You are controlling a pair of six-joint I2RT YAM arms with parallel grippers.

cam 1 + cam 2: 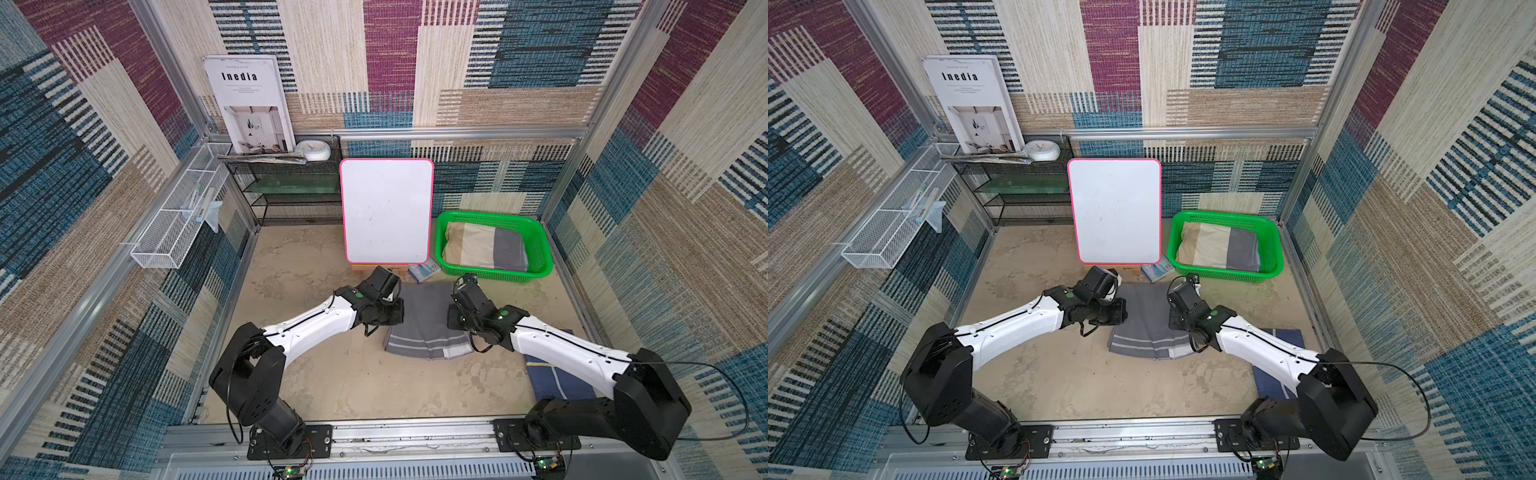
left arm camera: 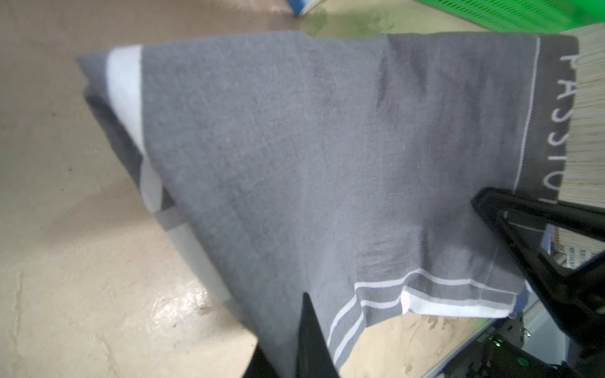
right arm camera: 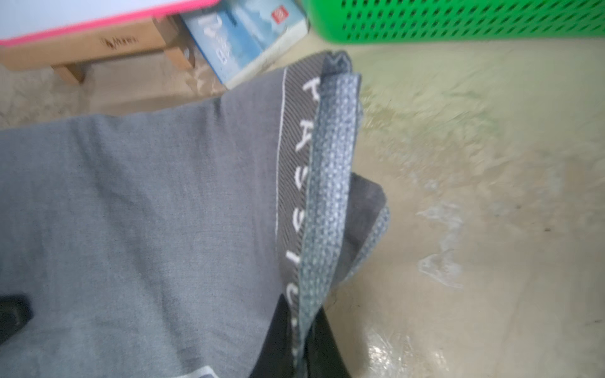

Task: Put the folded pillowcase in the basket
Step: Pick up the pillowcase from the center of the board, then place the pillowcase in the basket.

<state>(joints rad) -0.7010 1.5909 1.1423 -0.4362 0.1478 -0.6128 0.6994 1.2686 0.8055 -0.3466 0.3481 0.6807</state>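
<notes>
Desk [image 1: 332, 374]: bare, mottled beige.
Basket [image 1: 490, 274]: far right corner, one folded striped cloth [image 1: 486, 249] inside.
Pillowcase [image 1: 424, 316]: grey, folded, mid-desk between the arms, near the basket but apart from it. Its near end sags.
Handling, judged: light, soft and limp (several loose layers show at the lettered hem [image 3: 294, 183] in the right wrist view). It will droop, and may unfold if held by one layer. Best hold is at opposite side edges, all layers pinched.
Left hand [image 1: 398, 312]: closed on the pillowcase's left edge.
Right hand [image 1: 452, 312]: closed on the lettered right edge.
</notes>
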